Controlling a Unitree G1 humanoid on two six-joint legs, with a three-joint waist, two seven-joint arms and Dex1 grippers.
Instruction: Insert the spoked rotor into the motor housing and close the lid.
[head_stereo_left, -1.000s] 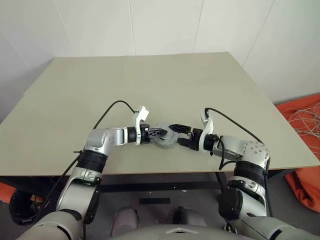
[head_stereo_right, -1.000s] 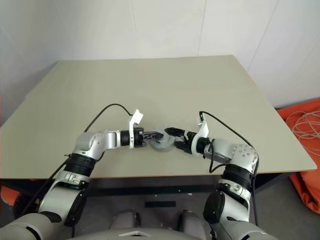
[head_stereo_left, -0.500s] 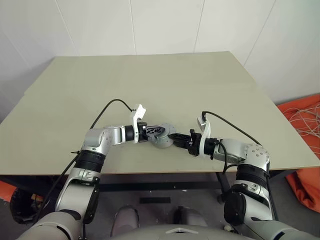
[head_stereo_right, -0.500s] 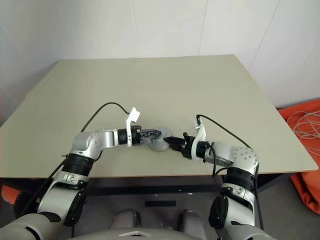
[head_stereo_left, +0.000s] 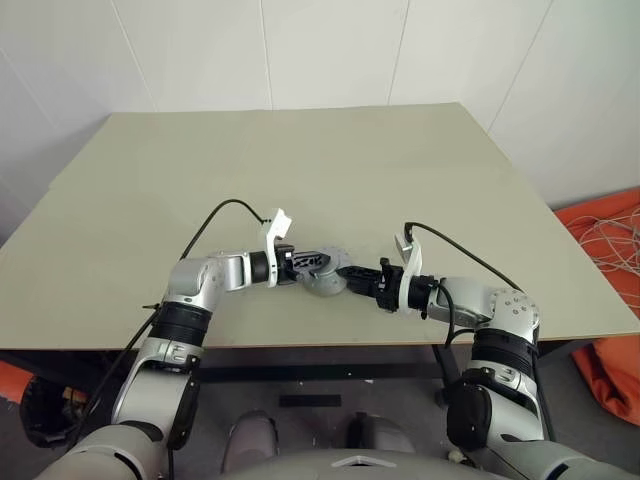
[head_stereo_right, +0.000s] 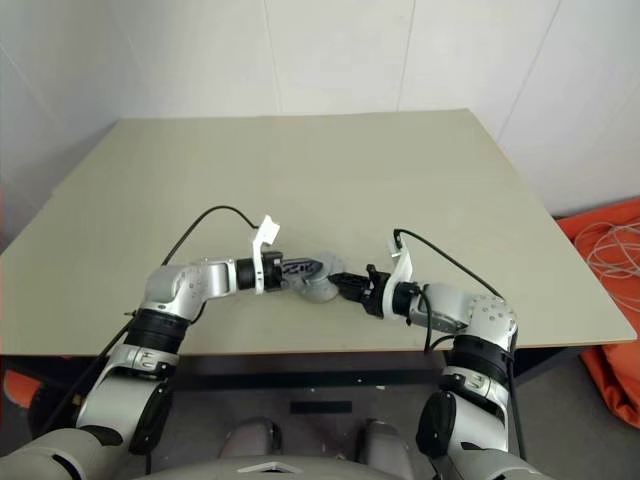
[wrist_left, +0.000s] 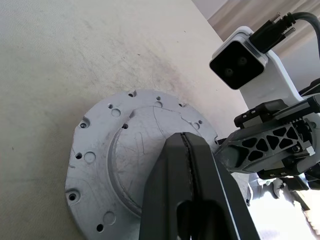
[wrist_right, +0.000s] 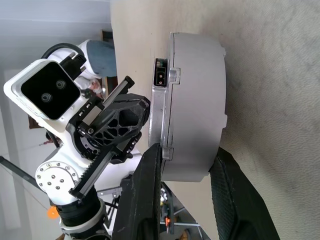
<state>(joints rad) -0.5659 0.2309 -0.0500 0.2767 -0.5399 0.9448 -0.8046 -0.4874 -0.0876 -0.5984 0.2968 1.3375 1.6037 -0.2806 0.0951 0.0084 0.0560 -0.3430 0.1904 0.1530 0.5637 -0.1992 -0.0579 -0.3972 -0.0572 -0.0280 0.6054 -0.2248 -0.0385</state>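
You are gripping the motor housing (wrist_right: 195, 100) with the right gripper (wrist_right: 182, 165), jaws spanning its wall, on the worktop (head_stereo_left: 300, 170) near its front edge. The left gripper (wrist_left: 186, 150), jaws clenched, is pressing the lid (wrist_left: 115, 155); keep that pressure centred.

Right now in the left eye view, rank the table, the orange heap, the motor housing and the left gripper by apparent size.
1. table
2. orange heap, though the frame edge cuts it and it lies lower, on the floor
3. motor housing and left gripper look about alike; I won't rank them.
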